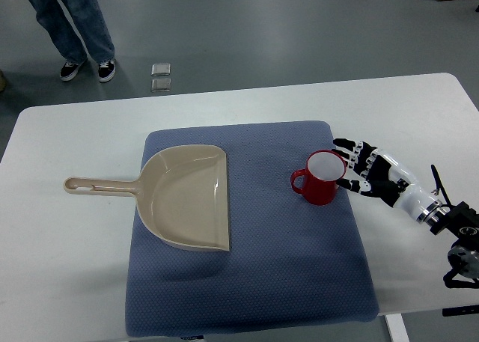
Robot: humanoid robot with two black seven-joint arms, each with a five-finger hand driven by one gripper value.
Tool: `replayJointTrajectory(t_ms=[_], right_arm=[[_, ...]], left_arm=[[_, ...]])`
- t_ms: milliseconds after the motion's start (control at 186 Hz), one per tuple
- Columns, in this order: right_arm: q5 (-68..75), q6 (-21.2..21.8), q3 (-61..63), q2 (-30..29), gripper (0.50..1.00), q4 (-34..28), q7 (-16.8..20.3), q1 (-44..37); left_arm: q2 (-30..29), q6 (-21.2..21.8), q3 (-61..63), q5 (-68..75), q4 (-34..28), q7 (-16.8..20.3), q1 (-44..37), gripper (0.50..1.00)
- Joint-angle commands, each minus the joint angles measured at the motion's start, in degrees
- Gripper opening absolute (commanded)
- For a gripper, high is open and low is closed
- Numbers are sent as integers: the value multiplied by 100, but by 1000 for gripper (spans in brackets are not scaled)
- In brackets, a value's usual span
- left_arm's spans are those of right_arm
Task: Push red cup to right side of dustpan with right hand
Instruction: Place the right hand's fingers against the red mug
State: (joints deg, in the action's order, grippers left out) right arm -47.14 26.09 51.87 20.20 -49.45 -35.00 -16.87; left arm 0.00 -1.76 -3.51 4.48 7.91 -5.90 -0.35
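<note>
One unmarked red cup (322, 177) touches right hand (368, 171).

Between the beige dustpan (187, 196) and the red cup (321, 178) the blue mat (247, 282) lies bare. The right hand (367, 171) blocks the cup's right side.

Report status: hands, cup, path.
Right hand open, fingertips at the red cup. Cup upright on blue mat, right of dustpan. Nothing between.
</note>
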Motion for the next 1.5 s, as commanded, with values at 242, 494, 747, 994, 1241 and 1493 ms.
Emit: replayJointTrajectory(t_ms=[242,494,747,994,1241,1493], right_arm=[[-129,-16,-28,-7,921,-30,0,-9],[-278,-43,-36,-95,921,-39,0,-18],[-287,-157,-54,-209,921,-39,0,-53],[-410,-236,-54,-280,921,-39,0,-53],[-472,-254,-63,-350,919,-39,0,-53],[-489,-254,-63,-429,879,-21,0,-62]], left_arm=[[0,0,0,0,0,1,0,1000],[0,0,0,0,0,1,0,1000],[0,0,0,0,0,1,0,1000],[0,0,0,0,0,1,0,1000],[0,0,0,0,0,1,0,1000],[0,0,0,0,0,1,0,1000]])
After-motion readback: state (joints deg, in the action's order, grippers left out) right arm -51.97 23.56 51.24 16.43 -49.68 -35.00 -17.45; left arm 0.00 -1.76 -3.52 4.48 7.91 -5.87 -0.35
